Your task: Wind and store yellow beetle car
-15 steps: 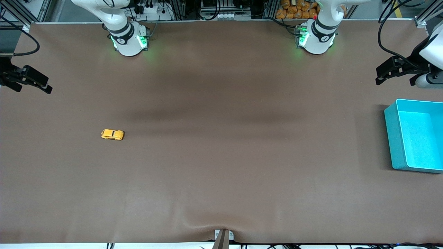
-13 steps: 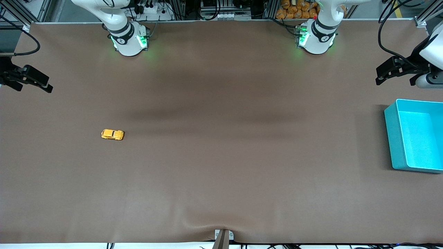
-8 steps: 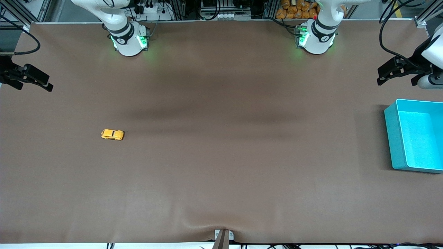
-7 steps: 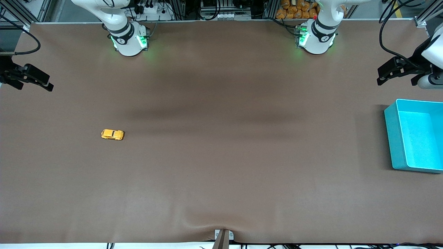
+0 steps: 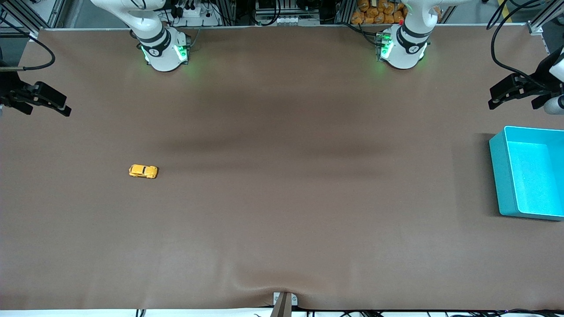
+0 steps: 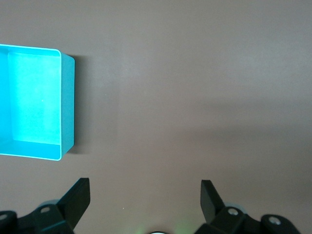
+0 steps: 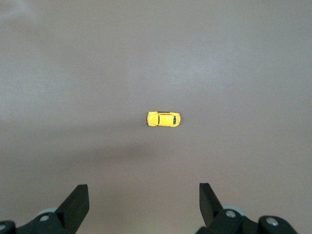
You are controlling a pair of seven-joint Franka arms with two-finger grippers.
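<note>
The yellow beetle car [image 5: 143, 171] lies lengthwise along the table, well clear of the wide-open right gripper [image 5: 46, 103] at its own end, while the left gripper [image 5: 513, 90], also wide open, waits near the teal bin [image 5: 498, 176].

The car [image 5: 143, 171] sat on the bench [image 5: 282, 198] toward the right arm's end; the bin [image 5: 500, 176] lay at its three o'clock, well apart.

car [image 5: 143, 171]: glossy yellow | bin [image 5: 498, 176]: smooth teal plastic | table [image 5: 282, 211]: matt brown cover
</note>
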